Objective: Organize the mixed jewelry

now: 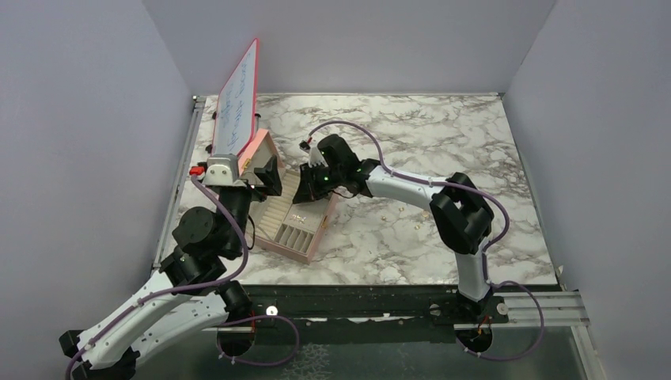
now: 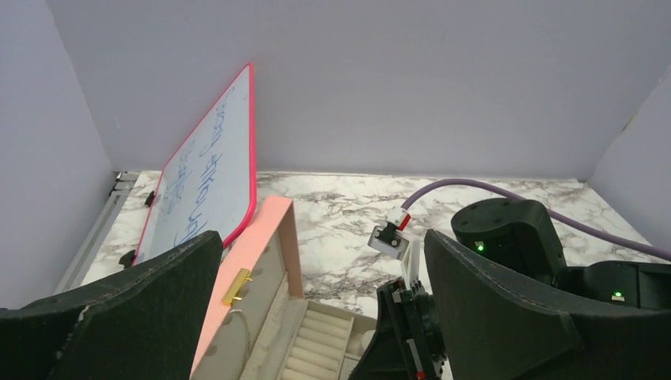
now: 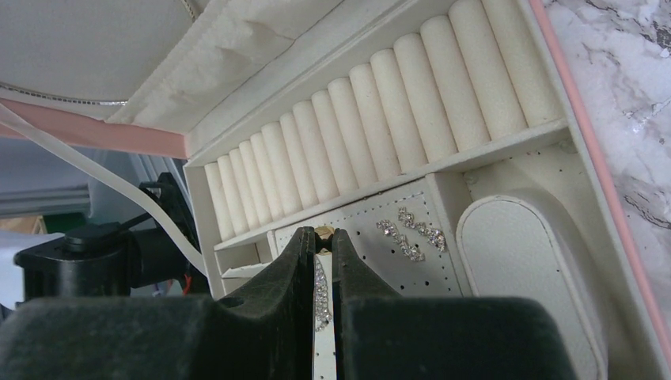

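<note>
The pink box (image 1: 310, 247) lies open on the left part of the table, its lid (image 2: 265, 253) standing up. My right gripper (image 1: 315, 180) reaches down into it. In the right wrist view the right gripper (image 3: 324, 234) is shut on a tiny gold stud (image 3: 324, 231), right over the beige perforated panel (image 3: 372, 261). Two silvery sparkling pieces (image 3: 411, 229) sit on that panel, and another silvery piece (image 3: 320, 289) shows between the fingers. My left gripper (image 1: 267, 176) is open and empty (image 2: 320, 245), hovering by the lid above the ring rolls (image 2: 316, 348).
A red-framed whiteboard (image 1: 237, 99) leans at the back left, just behind the lid. Rows of beige ring rolls (image 3: 380, 119) and an oval pad (image 3: 522, 269) fill the box. A couple of tiny specks (image 1: 384, 214) lie on the marble right of the box.
</note>
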Robot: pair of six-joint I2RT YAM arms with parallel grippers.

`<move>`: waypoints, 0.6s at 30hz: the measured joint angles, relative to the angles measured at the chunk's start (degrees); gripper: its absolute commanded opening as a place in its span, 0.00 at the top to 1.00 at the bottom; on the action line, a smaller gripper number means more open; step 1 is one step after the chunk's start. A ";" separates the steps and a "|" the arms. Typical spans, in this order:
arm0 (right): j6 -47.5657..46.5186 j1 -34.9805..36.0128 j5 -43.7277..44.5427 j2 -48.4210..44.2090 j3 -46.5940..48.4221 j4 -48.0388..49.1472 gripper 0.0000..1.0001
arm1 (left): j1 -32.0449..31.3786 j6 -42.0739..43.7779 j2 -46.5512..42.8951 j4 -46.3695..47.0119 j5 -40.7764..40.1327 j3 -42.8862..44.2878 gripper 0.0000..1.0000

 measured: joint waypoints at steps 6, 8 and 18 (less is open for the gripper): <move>-1.70 0.37 0.22 0.00 0.00 -0.61 0.92 | 0.00 -0.04 -1.29 0.35 -2.03 -0.42 0.01; -2.03 0.35 0.24 0.02 0.00 -0.83 0.92 | 0.00 -0.02 -1.27 0.33 -2.40 -0.52 0.01; -3.78 0.37 -0.04 0.72 0.63 -2.25 0.92 | 0.00 -0.04 -1.38 0.33 -3.15 -0.55 0.01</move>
